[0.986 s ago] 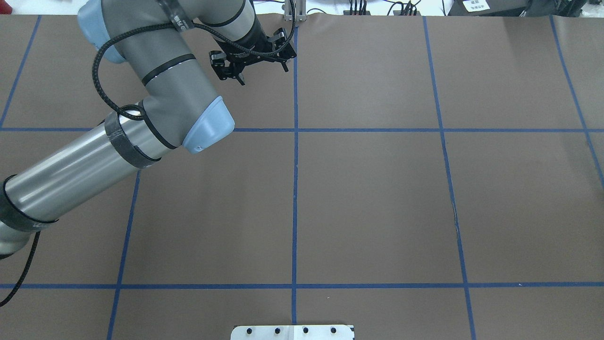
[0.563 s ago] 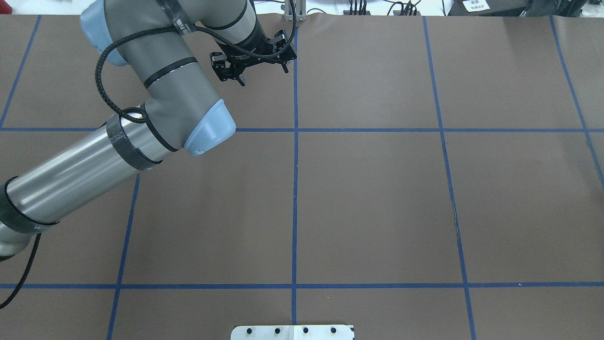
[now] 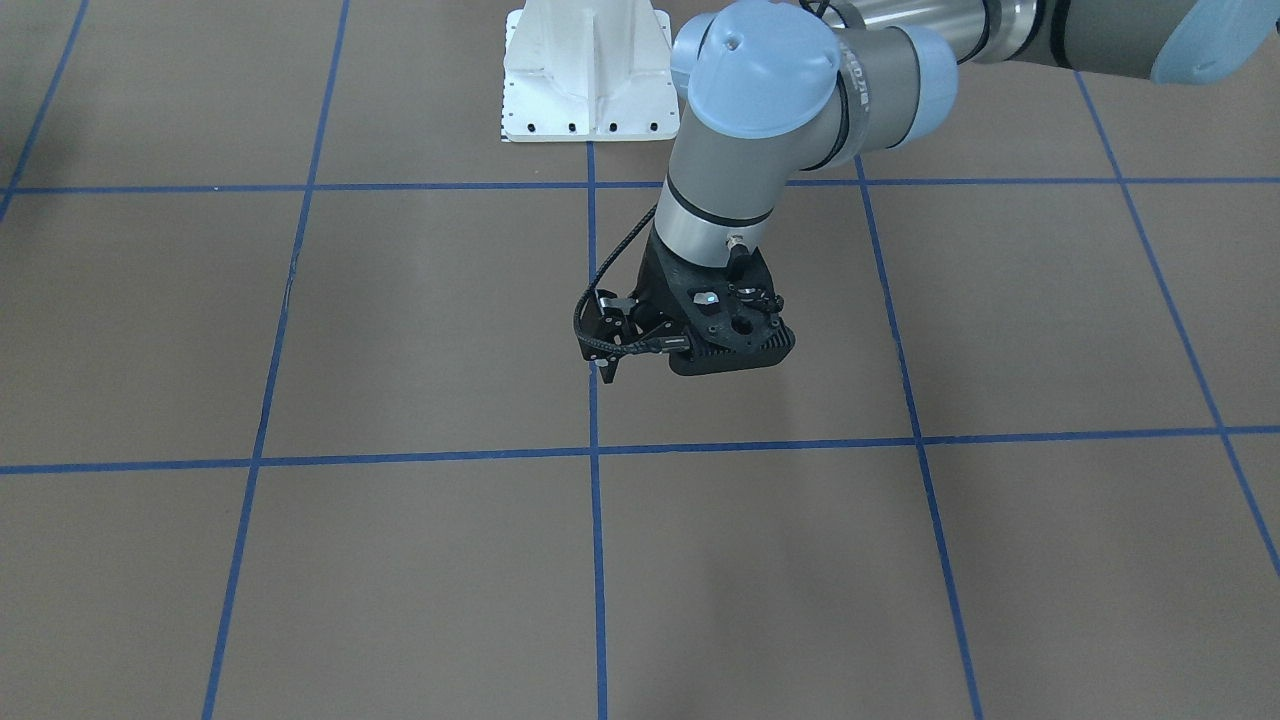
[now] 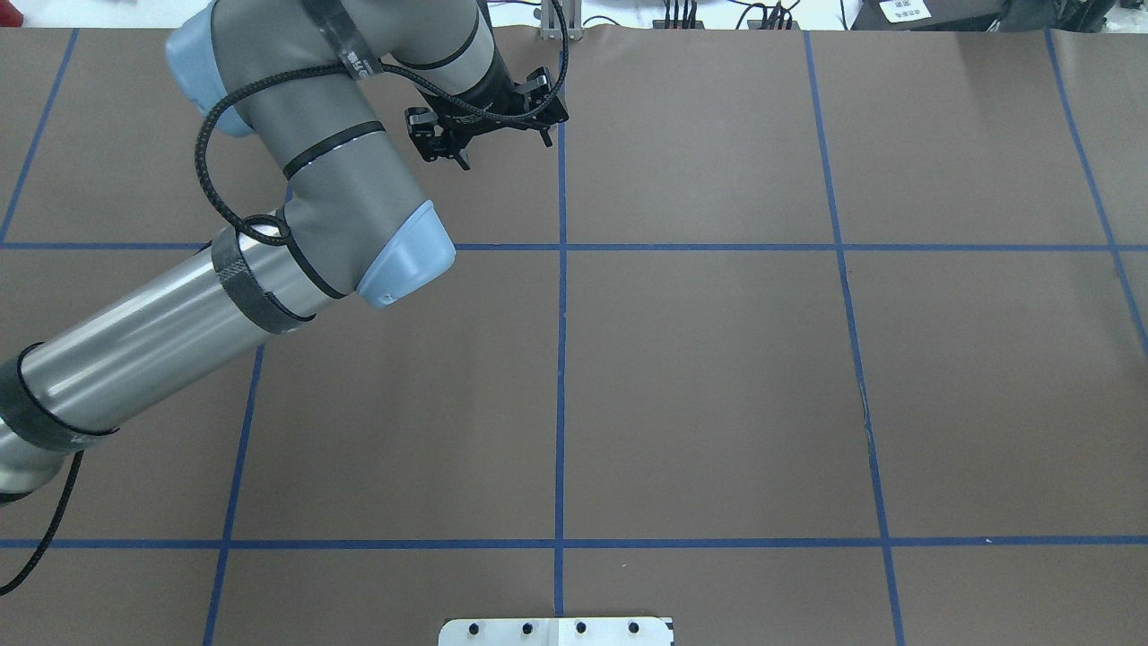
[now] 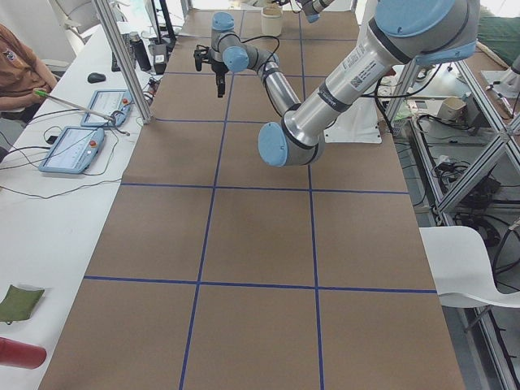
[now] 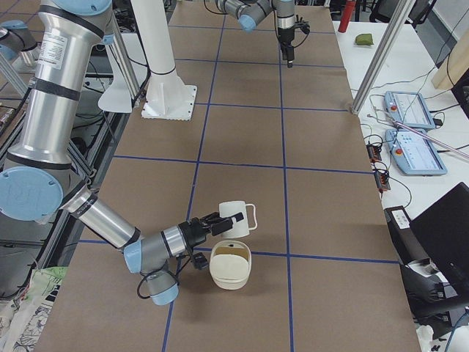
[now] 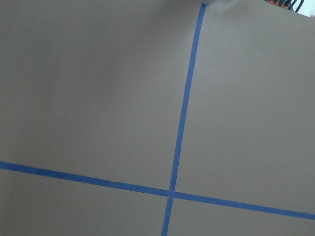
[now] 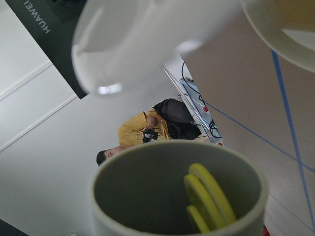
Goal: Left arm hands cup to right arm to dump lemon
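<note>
Cream cup (image 6: 236, 218) is at the near end with the right arm. It's tipped over, handle pointing away from the right gripper (image 6: 218, 222), just beside a white bowl (image 6: 220, 277) on the brown table (image 6: 322, 183). Can't tell if its mouth is over the bowl or short of it. Fingers are at the cup, but only the side view shows that gripper, so can't tell whether it's clamped (probably is, don't bank on it). Right wrist cam looks into the cup's grey inside: lemon (image 8: 209, 194) is in there, yellow pieces against the wall. There's a blurred white shape above it in that view that I can't identify.

Far end: left gripper (image 4: 504, 151) hangs above the table by the centre tape line (image 4: 561, 359), jaws spread wide, nothing in them. Left wrist cam sees only table and tape.

Status, my read:
- **Handover:** done. Cup is with the right arm, and the left gripper is empty and well apart from it.
- **Dump:** under way, not finished. Cup is tilted, lemon not out yet.
- **Left to do:** more tilt, mouth over the bowl (looks like the target), until the lemon drops.
- **Risk:** pieces cling to the wall or land on the table.
</note>
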Action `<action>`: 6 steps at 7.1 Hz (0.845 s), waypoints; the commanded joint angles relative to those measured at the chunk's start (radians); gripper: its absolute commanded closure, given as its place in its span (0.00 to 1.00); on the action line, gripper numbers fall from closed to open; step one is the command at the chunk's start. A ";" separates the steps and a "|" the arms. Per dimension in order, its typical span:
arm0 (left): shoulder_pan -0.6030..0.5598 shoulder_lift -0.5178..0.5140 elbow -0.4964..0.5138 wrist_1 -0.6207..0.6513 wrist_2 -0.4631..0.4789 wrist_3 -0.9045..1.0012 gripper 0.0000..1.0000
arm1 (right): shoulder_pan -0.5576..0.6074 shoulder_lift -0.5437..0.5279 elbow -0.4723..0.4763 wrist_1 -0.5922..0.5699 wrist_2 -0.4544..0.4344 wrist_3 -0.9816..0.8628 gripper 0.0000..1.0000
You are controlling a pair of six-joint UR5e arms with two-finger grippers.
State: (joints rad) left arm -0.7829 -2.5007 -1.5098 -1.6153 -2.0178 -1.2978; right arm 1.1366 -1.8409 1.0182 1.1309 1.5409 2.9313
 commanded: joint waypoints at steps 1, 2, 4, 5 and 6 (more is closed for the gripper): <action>0.007 -0.003 0.002 0.000 0.001 0.000 0.00 | 0.000 -0.007 -0.001 0.006 -0.024 0.063 0.83; 0.007 -0.003 0.002 0.001 0.001 0.000 0.00 | 0.000 -0.009 -0.001 0.009 -0.022 0.106 0.83; 0.007 -0.003 0.005 0.000 0.010 0.000 0.00 | 0.000 -0.012 -0.006 0.042 -0.022 0.176 0.83; 0.007 -0.003 0.006 0.001 0.010 0.000 0.00 | 0.000 -0.012 -0.006 0.050 -0.022 0.201 0.82; 0.008 -0.003 0.006 0.002 0.016 0.000 0.00 | 0.000 -0.012 -0.004 0.055 -0.021 0.201 0.82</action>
State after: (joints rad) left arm -0.7758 -2.5034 -1.5043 -1.6142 -2.0071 -1.2978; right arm 1.1367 -1.8526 1.0132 1.1773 1.5189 3.1151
